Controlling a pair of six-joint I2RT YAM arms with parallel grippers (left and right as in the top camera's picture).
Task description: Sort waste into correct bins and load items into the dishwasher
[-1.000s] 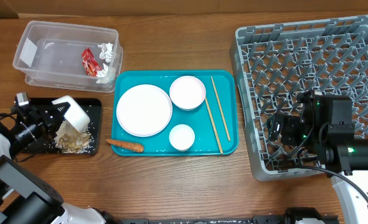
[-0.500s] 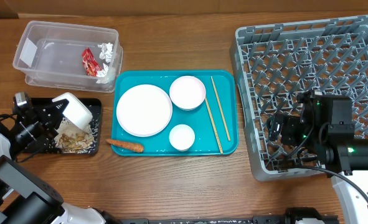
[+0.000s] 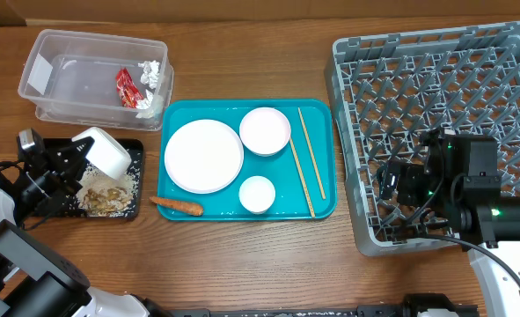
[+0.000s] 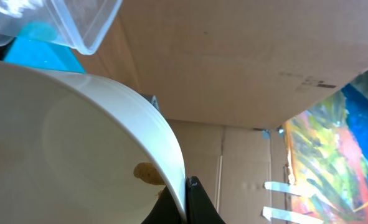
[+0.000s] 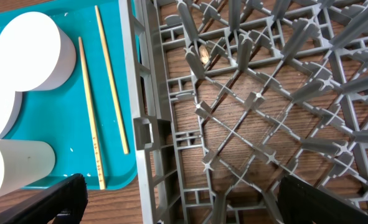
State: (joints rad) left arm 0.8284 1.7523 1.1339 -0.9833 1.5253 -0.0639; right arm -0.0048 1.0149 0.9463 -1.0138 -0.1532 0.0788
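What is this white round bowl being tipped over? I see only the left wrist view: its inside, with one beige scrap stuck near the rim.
Observer: The left gripper holds the white round bowl tilted above a shallow black rectangular tray holding rice and beige scraps.
Operator: Anything in the clear tub?
Observer: The clear rectangular plastic tub holds a red snack wrapper and crumpled white tissue.
Operator: And the right arm?
Observer: The right gripper hangs open, empty, over the grey plastic dish rack.
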